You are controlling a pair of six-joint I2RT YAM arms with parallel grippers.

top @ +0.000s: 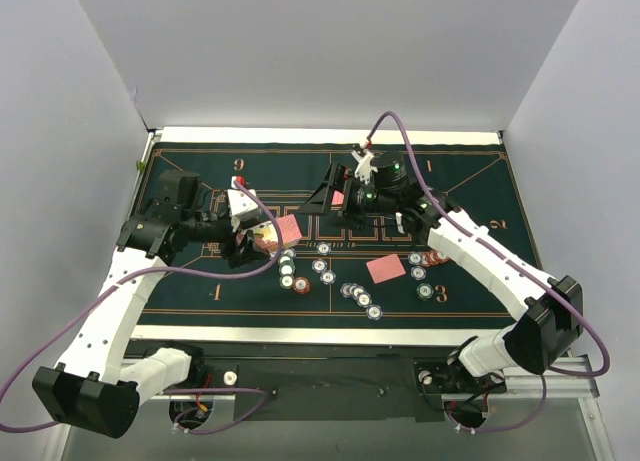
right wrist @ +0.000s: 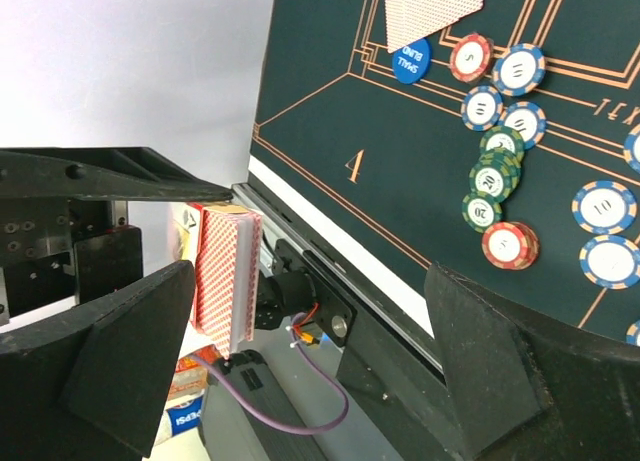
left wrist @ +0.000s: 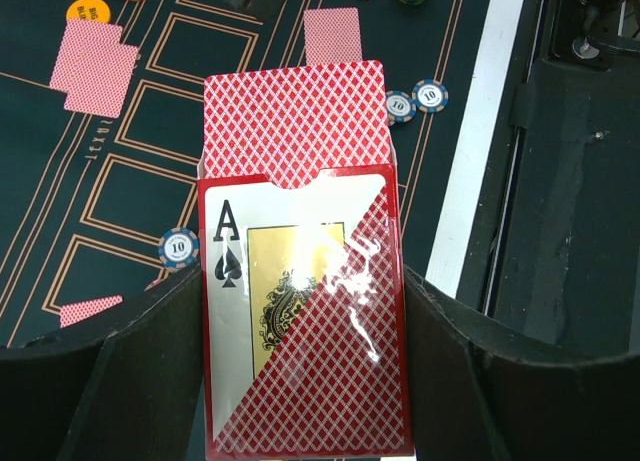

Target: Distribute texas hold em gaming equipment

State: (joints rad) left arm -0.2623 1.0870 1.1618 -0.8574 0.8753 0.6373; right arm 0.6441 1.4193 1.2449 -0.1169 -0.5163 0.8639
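Firmly, the left gripper point(left wrist: 300, 321) clamps the card box point(left wrist: 330, 381) above the mat point(left wrist: 130, 231), cards point(left wrist: 295, 121) jutting out; the right gripper point(right wrist: 310, 281) gapes empty. Thin, slick cards probably want pinching at that exposed end.

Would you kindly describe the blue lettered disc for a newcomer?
In the right wrist view, a red-backed playing card lies on the dark green felt mat. The round blue disc sits at its corner: plain-edged with white lettering, unlike the stripe-edged poker chips beside it.
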